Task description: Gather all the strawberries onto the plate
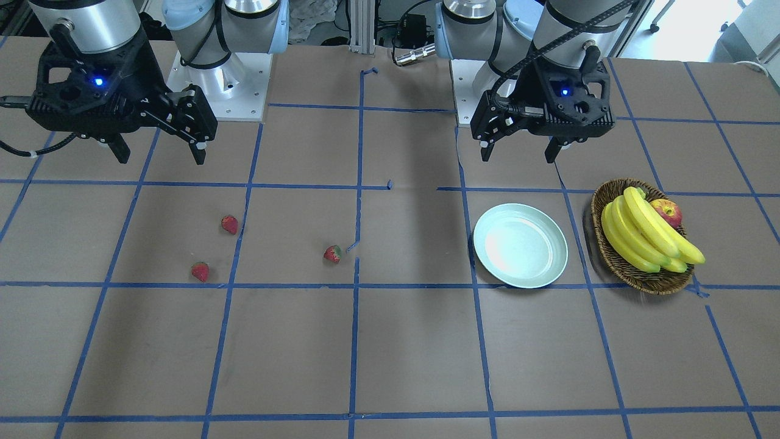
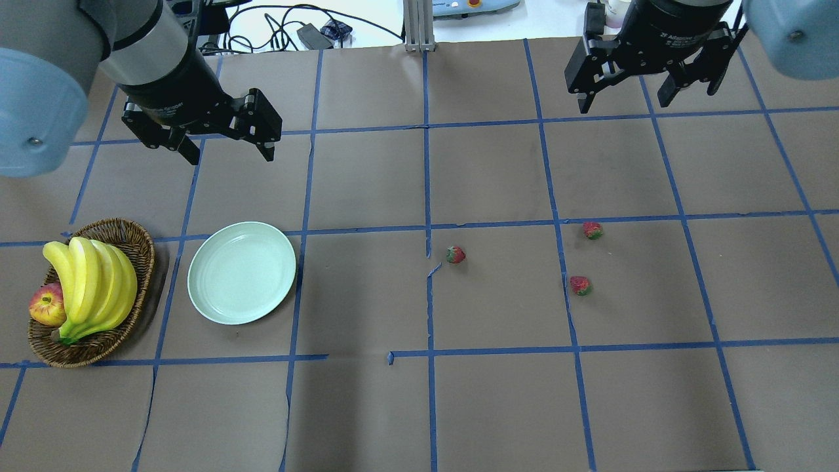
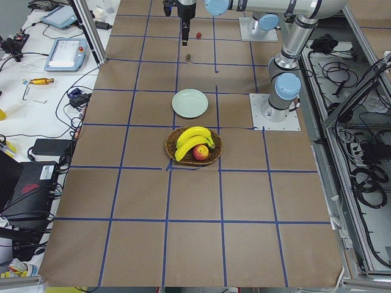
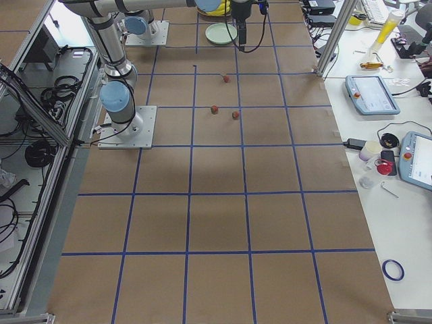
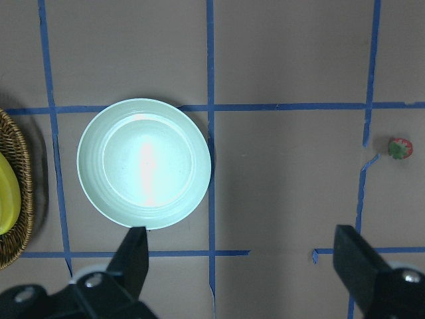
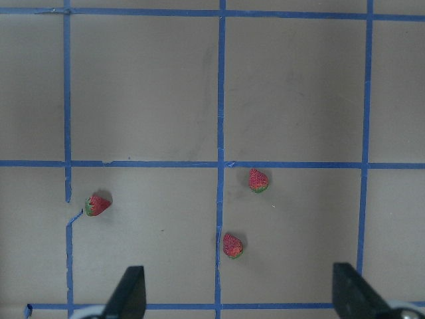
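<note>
While left pincer (image 2: pixel 231 156) and right pincer (image 2: pixel 623 105) gape empty, strawberries (image 2: pixel 455 254) lie nearer the right.

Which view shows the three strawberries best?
The right wrist-mounted view: all three strawberries lie large and unblocked. Overhead and front-facing views show them smaller, side views as specks, the left wrist view only one.

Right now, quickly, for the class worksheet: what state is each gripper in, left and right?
Left gripper: open, holding nothing.
Right gripper: open, holding nothing.
</note>
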Motion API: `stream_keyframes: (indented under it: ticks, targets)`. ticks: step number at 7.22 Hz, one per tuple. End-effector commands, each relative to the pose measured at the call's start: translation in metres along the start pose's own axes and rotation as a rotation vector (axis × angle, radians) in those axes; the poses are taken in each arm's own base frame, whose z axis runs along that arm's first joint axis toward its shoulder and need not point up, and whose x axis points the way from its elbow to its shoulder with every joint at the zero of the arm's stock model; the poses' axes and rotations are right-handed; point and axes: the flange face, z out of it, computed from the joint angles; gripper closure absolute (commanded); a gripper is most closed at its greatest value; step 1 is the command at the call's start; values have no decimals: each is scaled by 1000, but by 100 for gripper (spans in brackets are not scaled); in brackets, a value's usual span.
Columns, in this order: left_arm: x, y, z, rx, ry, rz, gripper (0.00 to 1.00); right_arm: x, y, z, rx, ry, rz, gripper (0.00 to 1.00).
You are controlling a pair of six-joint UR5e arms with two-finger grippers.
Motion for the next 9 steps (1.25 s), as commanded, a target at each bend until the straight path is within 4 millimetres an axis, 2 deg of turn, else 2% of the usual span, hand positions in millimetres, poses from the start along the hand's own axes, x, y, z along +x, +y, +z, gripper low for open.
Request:
stream_keyframes:
  ticks: [1,4,5,6,8,9]
  targets:
    - [0,0,0,0,0,0,0,1,0,1,-3,7,1,0]
    - [0,0,1,-3,0,2,0,0,1,7,-11,4,-1,0]
    - [0,0,2,-10,0,5,0,1,-3,20,-35,12,-5,0]
    - [0,1,3,-13,-1,6,0,1,-13,55,-48,18,-7,0]
    - [0,0,6,-19,-1,6,0,7,5,125,-94,98,-7,1]
    - [0,2,12,-29,-1,6,0,13,13,158,-51,111,8,0]
